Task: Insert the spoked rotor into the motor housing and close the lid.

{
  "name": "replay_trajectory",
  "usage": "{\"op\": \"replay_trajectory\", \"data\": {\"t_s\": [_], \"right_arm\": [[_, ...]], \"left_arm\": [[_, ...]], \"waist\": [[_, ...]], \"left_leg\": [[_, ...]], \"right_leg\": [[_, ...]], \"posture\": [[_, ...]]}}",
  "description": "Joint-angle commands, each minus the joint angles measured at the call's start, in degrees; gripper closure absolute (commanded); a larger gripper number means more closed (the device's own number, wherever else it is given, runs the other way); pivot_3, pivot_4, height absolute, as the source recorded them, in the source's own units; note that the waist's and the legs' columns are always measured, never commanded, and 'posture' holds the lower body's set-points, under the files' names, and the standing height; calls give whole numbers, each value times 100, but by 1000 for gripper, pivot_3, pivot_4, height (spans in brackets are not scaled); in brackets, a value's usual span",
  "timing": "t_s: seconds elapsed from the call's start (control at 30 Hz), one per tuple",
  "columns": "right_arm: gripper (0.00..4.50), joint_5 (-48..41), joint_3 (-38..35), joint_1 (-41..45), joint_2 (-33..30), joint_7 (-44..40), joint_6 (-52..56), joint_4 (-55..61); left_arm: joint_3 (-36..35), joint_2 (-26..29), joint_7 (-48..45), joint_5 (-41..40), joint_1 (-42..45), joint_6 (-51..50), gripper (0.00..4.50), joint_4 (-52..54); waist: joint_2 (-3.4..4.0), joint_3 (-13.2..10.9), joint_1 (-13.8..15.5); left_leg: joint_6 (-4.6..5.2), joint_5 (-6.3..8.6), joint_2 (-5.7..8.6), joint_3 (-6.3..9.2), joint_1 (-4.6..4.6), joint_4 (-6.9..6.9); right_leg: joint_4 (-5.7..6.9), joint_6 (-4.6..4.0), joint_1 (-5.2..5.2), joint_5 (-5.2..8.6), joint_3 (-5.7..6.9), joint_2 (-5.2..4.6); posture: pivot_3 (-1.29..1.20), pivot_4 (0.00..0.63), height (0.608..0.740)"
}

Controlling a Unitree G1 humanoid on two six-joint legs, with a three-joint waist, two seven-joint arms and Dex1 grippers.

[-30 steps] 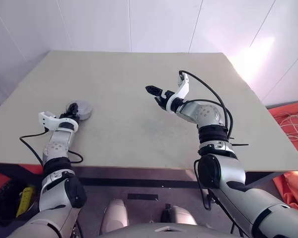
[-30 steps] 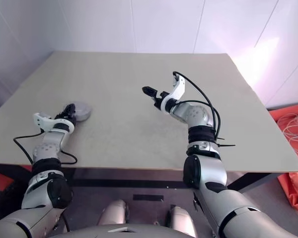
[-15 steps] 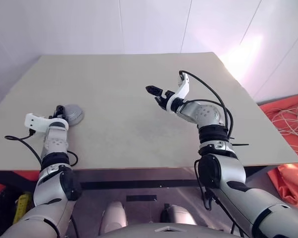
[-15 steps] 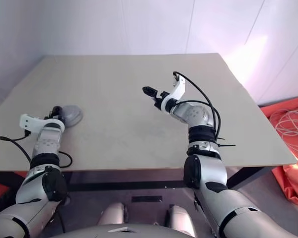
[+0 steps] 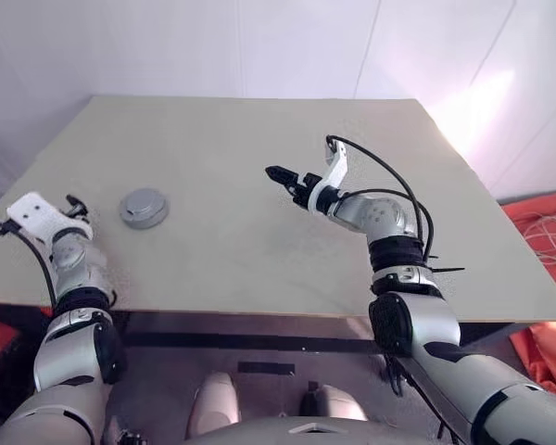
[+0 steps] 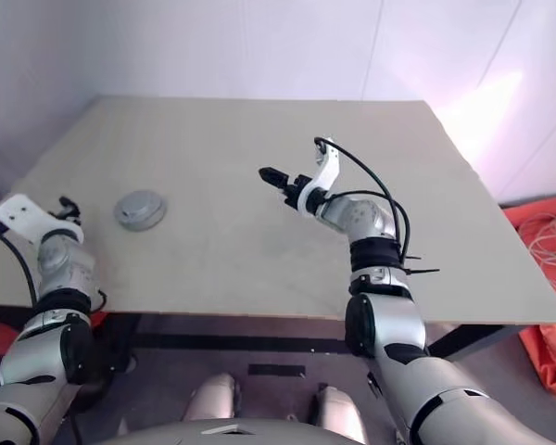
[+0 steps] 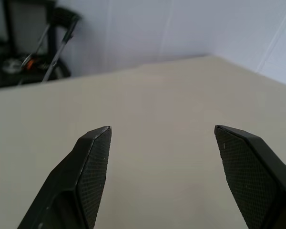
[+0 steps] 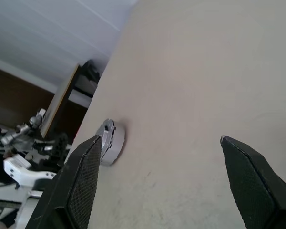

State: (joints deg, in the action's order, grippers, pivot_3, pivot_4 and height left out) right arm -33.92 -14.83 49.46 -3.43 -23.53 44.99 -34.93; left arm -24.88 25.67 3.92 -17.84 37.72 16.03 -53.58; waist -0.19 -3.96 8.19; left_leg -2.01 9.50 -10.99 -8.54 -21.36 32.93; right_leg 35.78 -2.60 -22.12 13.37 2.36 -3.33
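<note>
1. Motor housing [image 5: 145, 207] sits flat on the bench [image 5: 259, 158] toward its left side, lid [image 6: 139, 202] on top, plain grey face up. No writing or brand readable on it.
2. Spoked rotor: cannot tell where it is; the housing is shut.
3. Left gripper [image 5: 72, 204] is raised at the bench's left edge, beside the housing but apart from it. Fingers [image 7: 93, 167] are spread wide, nothing between them.
4. Right gripper [image 5: 280, 175] hovers above mid-bench, pointing left toward the housing, well apart from it. Fingers [image 8: 83, 176] are spread wide, nothing held.
5. Bench between the two grippers is bare; free room all round the housing, with the near-left edge closest.
6. Orange material with pale cord [image 5: 547, 232] lies on the floor past the bench's right edge.
</note>
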Motion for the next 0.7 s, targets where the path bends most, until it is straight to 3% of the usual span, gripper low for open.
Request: {"op": "replay_trajectory", "data": {"t_s": [0.03,0.13,0.3,0.53,0.7], "right_arm": [[0,262,374,-194,-190,-612,-590,615],[0,821,813,-491,-498,-1028,-1461,852],[0,1408,1141,-839,-1134,-1563,-2446,943],[0,1255,1196,-1505,-2368,-3055,-2260,1576],[0,1465,1249,-1801,-2850,-3382,-2420,1614]], "left_arm": [[619,-250,-1571,-150,266,-178,820,1030],[1132,-541,-2918,-524,74,-1006,820,1807],[1571,-699,-3932,-872,-315,-2092,820,2871],[1947,-695,-4541,-821,-805,-2754,820,3629],[2146,-744,-4673,-711,-1125,-2951,820,3988]], "waist": [[0,0,83],[-2,1,120],[-4,1,7],[-3,1,-51],[-2,2,-64]], "left_leg": [[0,0,1,0,0,5],[0,0,21,-7,0,13],[0,0,30,-10,2,18],[17,7,8,-10,-6,18],[30,13,6,-10,0,28]], "right_leg": [[0,-6,2,3,0,-2],[6,-2,8,0,1,-33],[12,3,2,-7,-1,-51],[4,-8,-3,-1,-1,-8],[1,-11,6,0,-2,-5]], "posture": [[0,0,740],[0,0,740],[0,0,740],[0,0,740],[0,0,740]]}}
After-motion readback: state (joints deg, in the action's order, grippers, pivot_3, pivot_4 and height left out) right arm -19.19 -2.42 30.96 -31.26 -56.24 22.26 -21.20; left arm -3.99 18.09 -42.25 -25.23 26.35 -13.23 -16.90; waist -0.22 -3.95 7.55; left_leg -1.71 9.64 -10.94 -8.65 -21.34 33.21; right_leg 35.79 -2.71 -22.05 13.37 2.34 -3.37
